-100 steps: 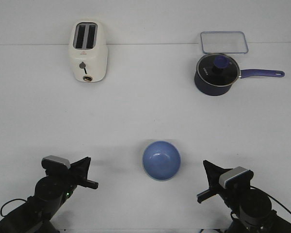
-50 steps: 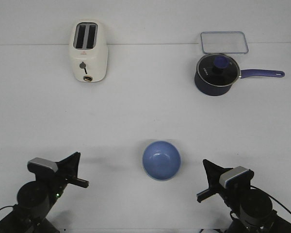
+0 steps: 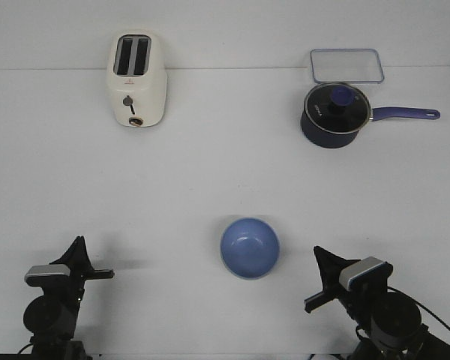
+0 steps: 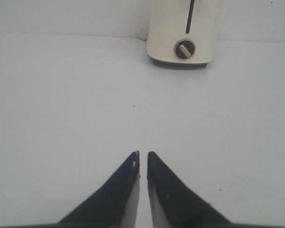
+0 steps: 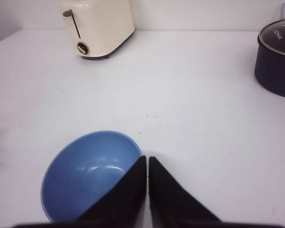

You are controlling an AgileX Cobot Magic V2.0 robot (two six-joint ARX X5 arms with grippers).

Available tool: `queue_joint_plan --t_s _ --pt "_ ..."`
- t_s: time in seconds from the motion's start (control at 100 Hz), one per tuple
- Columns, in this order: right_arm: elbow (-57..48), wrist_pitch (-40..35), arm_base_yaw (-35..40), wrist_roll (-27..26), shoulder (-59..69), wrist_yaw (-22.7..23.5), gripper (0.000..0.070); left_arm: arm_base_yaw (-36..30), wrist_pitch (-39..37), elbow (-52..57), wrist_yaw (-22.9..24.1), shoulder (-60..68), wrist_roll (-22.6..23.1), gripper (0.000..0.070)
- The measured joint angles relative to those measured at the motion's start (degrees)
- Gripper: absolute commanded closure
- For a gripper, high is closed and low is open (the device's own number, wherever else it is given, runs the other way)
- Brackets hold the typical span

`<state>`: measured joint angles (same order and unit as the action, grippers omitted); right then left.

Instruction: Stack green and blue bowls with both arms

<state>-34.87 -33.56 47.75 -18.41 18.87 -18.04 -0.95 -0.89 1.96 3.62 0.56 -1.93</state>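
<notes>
So at this point it looks like the bowls are already stacked. Going left to right: the left gripper (image 3: 97, 274) sits down at about 7 o'clock on the table (image 3: 210, 180), fingers pinched together with nothing between them, pointing out at bare tabletop with the toaster (image 3: 136, 79) way off at 11 o'clock. The blue bowl (image 3: 249, 247) sits near 6 o'clock, upright and empty. The right gripper (image 3: 313, 279) is at about 5 o'clock, just beside the bowl, also clenched on nothing. The saucepan (image 3: 331, 115) and a clear lid (image 3: 346, 65) sit up around 1 o'clock. I can't spot the green bowl in any view, so I'd say it's hidden under the blue one and the whole job is done.
</notes>
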Motion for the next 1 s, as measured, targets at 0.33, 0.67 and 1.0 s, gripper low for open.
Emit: queue_joint_plan --t_s 0.33,0.67,1.0 --pt "0.00 0.00 0.00 0.00 0.00 0.00 0.0691 0.13 0.00 0.00 -0.15 -0.28 0.00 0.0685" --pt "0.00 0.00 -0.02 0.00 0.00 0.00 0.0691 0.13 0.00 0.00 -0.15 -0.28 0.00 0.0685" --pt "0.00 0.04 -1.07 2.19 0.00 -2.36 0.0692 0.13 0.00 0.00 -0.15 -0.28 0.00 0.0685"
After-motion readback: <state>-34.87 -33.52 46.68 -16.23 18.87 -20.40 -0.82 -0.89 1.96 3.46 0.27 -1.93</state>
